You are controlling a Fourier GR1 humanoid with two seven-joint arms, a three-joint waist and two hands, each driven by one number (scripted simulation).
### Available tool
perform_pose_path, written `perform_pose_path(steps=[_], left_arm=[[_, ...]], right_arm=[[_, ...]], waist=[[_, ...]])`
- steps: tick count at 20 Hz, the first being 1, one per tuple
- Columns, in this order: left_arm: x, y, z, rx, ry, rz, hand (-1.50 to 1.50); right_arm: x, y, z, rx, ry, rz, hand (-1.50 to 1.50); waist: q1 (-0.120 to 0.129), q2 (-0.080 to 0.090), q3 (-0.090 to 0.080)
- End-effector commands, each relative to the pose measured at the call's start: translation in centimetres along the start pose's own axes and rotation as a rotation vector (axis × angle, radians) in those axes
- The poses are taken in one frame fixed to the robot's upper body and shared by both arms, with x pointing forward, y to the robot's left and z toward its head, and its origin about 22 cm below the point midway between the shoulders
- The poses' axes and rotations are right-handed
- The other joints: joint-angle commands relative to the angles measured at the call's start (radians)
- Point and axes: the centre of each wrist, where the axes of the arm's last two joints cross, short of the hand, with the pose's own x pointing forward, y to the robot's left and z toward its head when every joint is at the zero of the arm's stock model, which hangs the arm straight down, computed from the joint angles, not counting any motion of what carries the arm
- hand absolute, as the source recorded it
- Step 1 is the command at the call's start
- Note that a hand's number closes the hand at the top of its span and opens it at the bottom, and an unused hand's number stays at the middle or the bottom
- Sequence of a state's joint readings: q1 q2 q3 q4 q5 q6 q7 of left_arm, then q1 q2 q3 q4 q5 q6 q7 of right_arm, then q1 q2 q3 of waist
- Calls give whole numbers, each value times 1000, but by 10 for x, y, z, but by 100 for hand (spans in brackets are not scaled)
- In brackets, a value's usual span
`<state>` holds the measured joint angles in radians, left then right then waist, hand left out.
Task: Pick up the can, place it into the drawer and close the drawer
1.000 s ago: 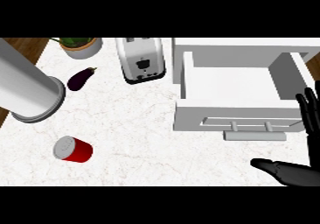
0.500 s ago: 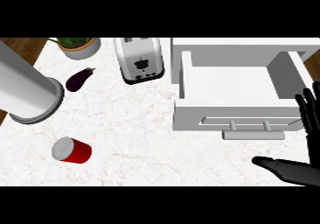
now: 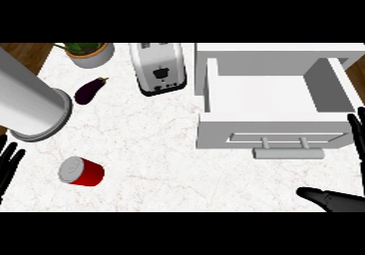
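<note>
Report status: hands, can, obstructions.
Left hand open at left edge, right hand open at right. Can on counter, untouched. Drawer open; nothing between them.

The view's edges cut off the left hand (image 3: pixel 4 160) and right hand (image 3: pixel 338 200) (only fingers (image 3: pixel 360 130) show).

I am finding no text, label, brand or number that I can read. The can (image 3: pixel 81 172) at eight o'clock is showing a plain red side. The toaster (image 3: pixel 161 69) at twelve o'clock is showing only a small dark mark, too small to make out.
</note>
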<state>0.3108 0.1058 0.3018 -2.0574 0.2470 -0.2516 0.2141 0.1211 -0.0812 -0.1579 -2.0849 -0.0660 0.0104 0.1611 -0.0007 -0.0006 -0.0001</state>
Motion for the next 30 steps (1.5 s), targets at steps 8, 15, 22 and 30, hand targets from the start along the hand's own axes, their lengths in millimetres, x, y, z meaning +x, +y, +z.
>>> perform_pose_path(steps=[8,15,22,30], left_arm=[[-89,0,20,49,51,-35,-150],[-110,-18,13,95,78,-50,-150],[-154,12,2,103,101,-42,-150],[-195,-2,-24,108,133,-26,-150]], right_arm=[[14,-5,21,-4,-11,9,-150],[27,-19,16,-1,3,-3,-150],[21,-16,16,-6,-4,5,-150],[36,-37,20,-13,-29,34,-150]], waist=[[0,0,0],[0,0,0],[-2,0,0],[-5,1,0]])
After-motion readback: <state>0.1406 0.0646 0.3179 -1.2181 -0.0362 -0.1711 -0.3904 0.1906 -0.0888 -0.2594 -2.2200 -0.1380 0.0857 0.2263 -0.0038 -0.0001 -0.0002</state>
